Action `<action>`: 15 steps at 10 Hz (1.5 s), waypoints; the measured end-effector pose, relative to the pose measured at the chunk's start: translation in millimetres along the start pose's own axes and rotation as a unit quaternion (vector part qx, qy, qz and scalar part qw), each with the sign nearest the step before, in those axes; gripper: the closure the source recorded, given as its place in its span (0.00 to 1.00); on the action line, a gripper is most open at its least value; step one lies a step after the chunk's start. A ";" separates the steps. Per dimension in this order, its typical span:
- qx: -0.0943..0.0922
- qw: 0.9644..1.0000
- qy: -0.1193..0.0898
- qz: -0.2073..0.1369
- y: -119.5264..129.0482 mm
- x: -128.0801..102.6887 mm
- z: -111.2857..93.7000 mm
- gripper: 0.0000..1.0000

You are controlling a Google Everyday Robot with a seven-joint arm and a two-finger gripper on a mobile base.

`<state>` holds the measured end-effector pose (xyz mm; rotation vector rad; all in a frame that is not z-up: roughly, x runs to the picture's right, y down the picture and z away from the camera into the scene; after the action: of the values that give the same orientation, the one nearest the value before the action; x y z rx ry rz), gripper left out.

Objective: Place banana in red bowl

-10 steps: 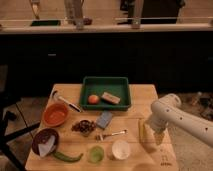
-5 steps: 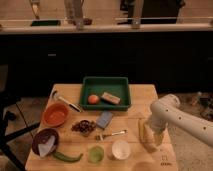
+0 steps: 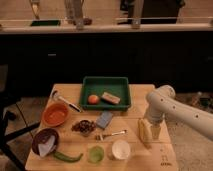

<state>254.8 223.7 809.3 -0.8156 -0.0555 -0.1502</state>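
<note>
The banana (image 3: 144,132), pale yellow and nearly straight, lies on the wooden table (image 3: 67,91) near its right edge. My gripper (image 3: 150,131) hangs at the end of the white arm (image 3: 175,111), just right of the banana, its fingers beside it. The red bowl (image 3: 55,114) stands far off at the table's left side, empty.
A green tray (image 3: 106,81) at the back holds an orange fruit (image 3: 93,99) and a tan block (image 3: 111,97). A white cup (image 3: 120,149), green cup (image 3: 96,153), fork (image 3: 111,134), blue sponge (image 3: 104,119), green pepper (image 3: 68,157), dark bowl (image 3: 45,142) and utensil (image 3: 65,100) lie between.
The arm and gripper have barely shifted; the gripper stays low at the banana. Nothing else has moved.
</note>
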 end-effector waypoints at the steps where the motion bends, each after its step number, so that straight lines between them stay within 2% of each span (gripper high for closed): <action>1: -0.004 0.999 0.002 0.038 0.0 -0.9 -1.2 0.20; 2: -0.006 0.998 0.002 0.068 1.2 -2.8 -1.9 0.20; 4: -0.007 0.992 -0.005 0.127 10.4 -7.5 0.3 0.20; 6: -0.010 0.985 -0.017 0.169 22.5 -10.0 5.0 0.20; 8: -0.025 0.977 -0.032 0.211 34.5 -12.3 13.9 0.20; 9: -0.035 0.972 -0.029 0.229 37.3 -14.2 16.1 0.20; 11: -0.047 0.966 -0.022 0.252 34.0 -20.5 17.3 0.20; 13: -0.043 0.959 -0.015 0.279 33.1 -24.6 13.8 0.20; 15: -0.029 0.950 -0.020 0.310 33.9 -26.5 10.3 0.20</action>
<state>234.0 257.0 789.1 -0.8601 0.1687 0.4608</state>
